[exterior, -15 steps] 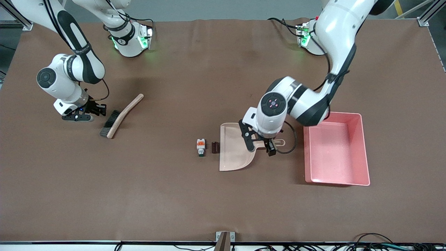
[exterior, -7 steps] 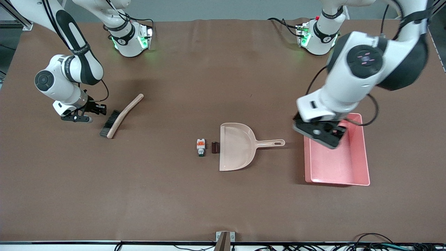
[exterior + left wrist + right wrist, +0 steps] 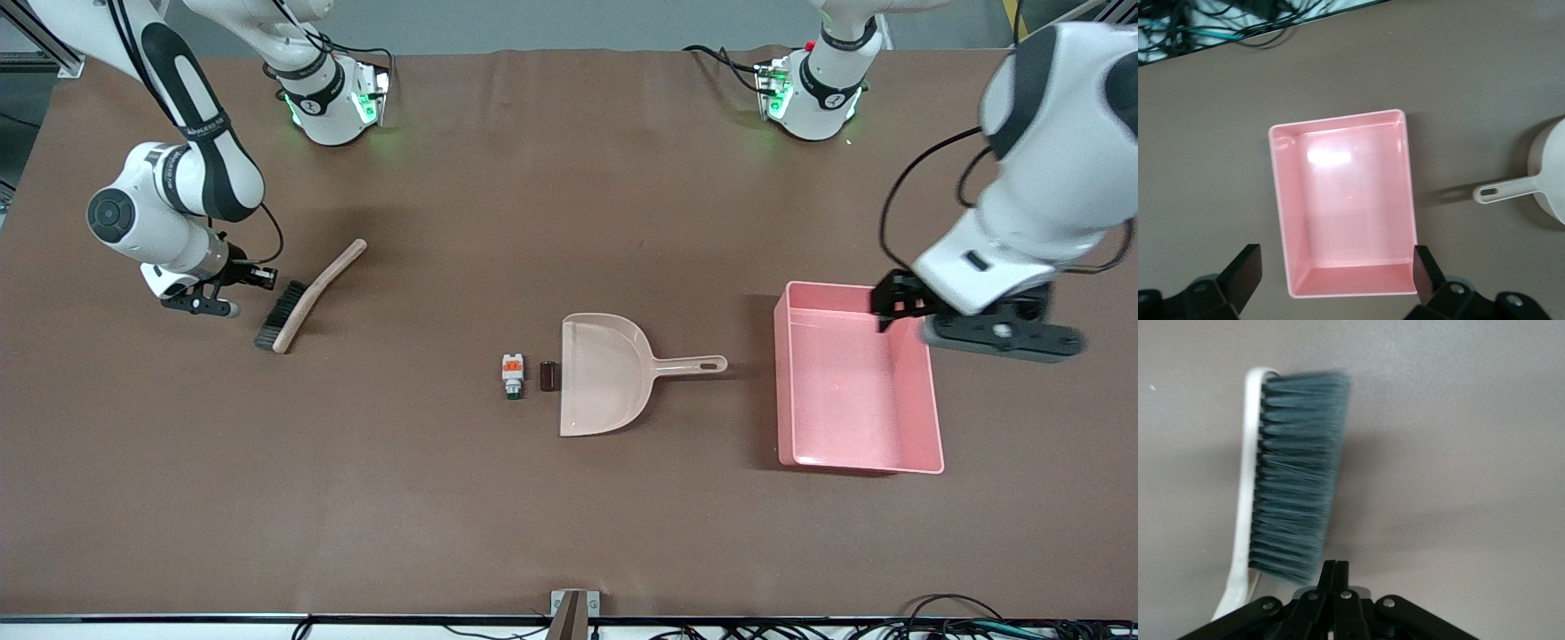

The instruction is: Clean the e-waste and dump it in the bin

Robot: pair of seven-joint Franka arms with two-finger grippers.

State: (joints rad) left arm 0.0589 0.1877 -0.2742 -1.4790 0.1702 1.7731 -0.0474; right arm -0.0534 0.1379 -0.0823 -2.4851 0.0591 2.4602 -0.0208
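Note:
The e-waste lies mid-table: a white component with orange parts and a green tip (image 3: 512, 375), and a dark cylinder (image 3: 548, 376) beside the mouth of the beige dustpan (image 3: 605, 373). The pink bin (image 3: 853, 400) stands toward the left arm's end and holds nothing; it also shows in the left wrist view (image 3: 1351, 200). My left gripper (image 3: 902, 307) is open and empty, up in the air over the bin's edge; its own view shows it wide apart (image 3: 1336, 277). My right gripper (image 3: 258, 277) is shut and empty, low beside the bristle end of the brush (image 3: 307, 298).
The brush's dark bristles (image 3: 1295, 473) fill the right wrist view just ahead of the shut gripper (image 3: 1335, 570). The dustpan's handle (image 3: 1505, 192) points toward the bin. Cables lie along the table edge nearest the front camera.
My left gripper has left the dustpan handle, risen and swung across the bin toward the left arm's end. The dustpan and e-waste have not moved. The right gripper shifted only slightly.

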